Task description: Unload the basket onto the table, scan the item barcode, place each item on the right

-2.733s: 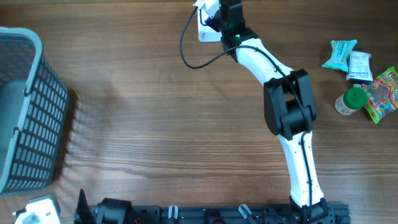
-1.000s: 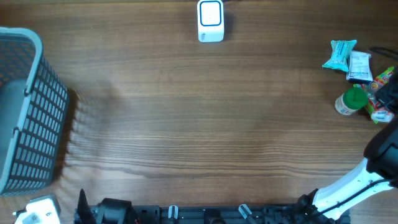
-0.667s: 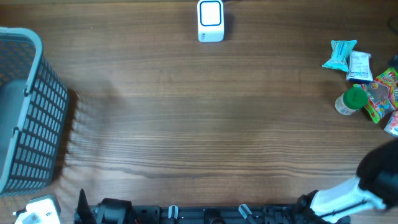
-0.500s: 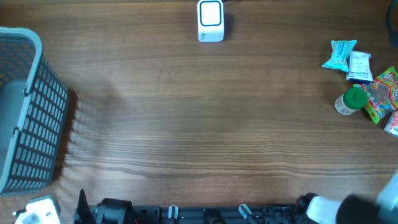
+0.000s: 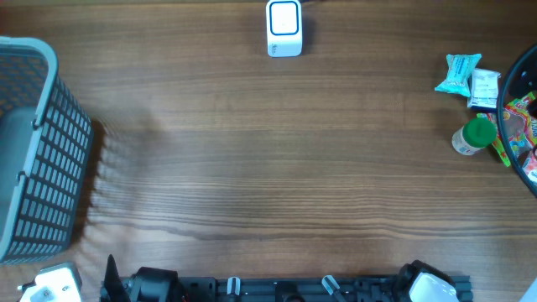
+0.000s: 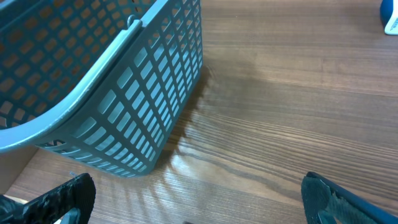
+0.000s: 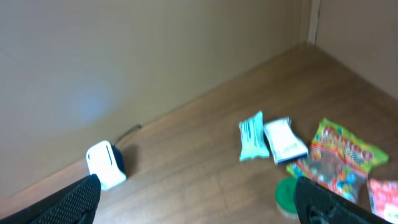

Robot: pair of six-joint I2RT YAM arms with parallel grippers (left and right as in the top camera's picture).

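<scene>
surface: brown wood-grain table (image 5: 268, 176), long grain running left to right.
room: plain beige wall (image 7: 155, 56) meets the table's far edge, seen from the right wrist.
scanner: white box with a blue face (image 5: 284, 28), at the far edge near the middle.
items: teal packet (image 5: 461, 73), white packet (image 5: 484, 88), green-capped bottle (image 5: 475, 134) and bright candy bag (image 5: 522, 111), bunched at the right edge.
left edge: grey mesh basket (image 5: 38, 143).
right edge: a dark blurred arc crosses over the candy bag.
open room: the wide stretch of wood between basket and items.
left gripper (image 6: 196, 202): fingers spread wide, nothing between, beside the basket.
right gripper (image 7: 202, 202): spread wide, empty, looking down on items and scanner.
</scene>
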